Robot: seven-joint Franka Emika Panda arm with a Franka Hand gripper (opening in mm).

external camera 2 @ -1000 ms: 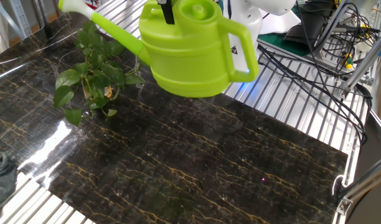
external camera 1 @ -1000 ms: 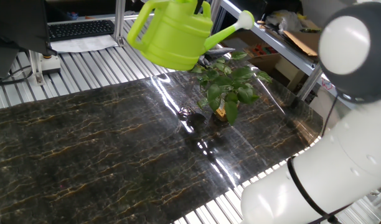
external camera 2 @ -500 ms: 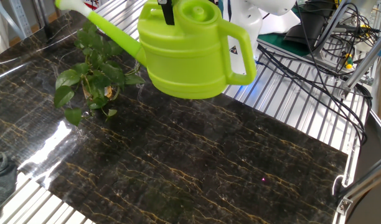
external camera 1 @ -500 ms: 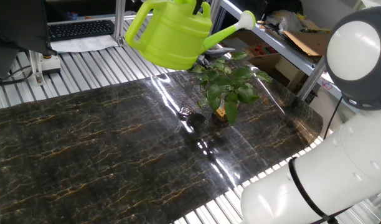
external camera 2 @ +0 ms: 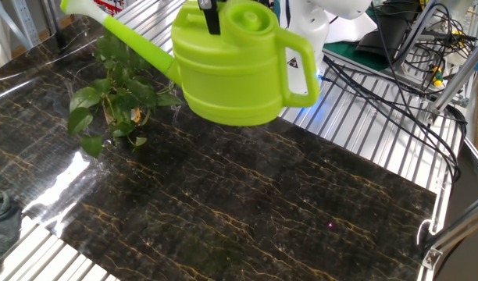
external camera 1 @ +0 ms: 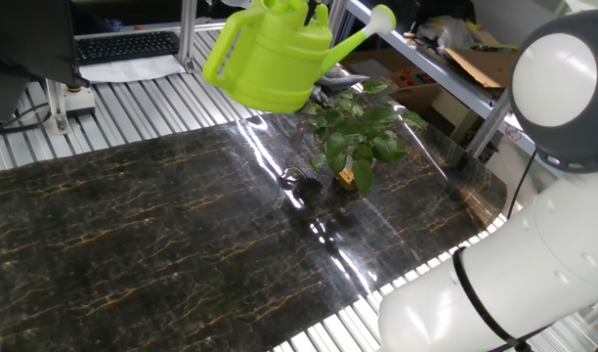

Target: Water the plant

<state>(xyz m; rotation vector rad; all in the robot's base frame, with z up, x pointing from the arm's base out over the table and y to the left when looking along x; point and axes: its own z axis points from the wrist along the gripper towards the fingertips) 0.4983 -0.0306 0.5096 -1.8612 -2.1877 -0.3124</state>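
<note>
Dark marble-patterned sheeting (external camera 1: 162, 235) covered the slatted metal table, with a keyboard (external camera 1: 128, 44) and cardboard boxes (external camera 1: 475, 59) behind it in one fixed view. The plant (external camera 1: 358, 137) stood on the sheeting, its yellow-orange tag (external camera 1: 347, 178) low among the stems. The lime-green watering can (external camera 1: 270, 59) hung in the air up and to the left of the plant, its spout (external camera 1: 363, 29) reaching over the foliage and angled upward. The gripper (external camera 1: 311, 10) met the can's top at the frame edge; whether its fingers were clamped on the can could not be told here. From the other fixed view, the can (external camera 2: 239, 66) filled the foreground to the right of the plant (external camera 2: 114, 94), its spout tip (external camera 2: 75, 6) above the plant's far side. A dark finger (external camera 2: 210, 16) ran down onto the can's top beside the filler opening, the rest of the gripper cut off, so the grip again could not be judged. A grey cloth (external camera 2: 1, 218) lay well in front of the plant. The pouring step seemed to be in hand, though with the spout raised no water showed; the next move would likely call for tilting the spout further up and lowering the can.
</note>
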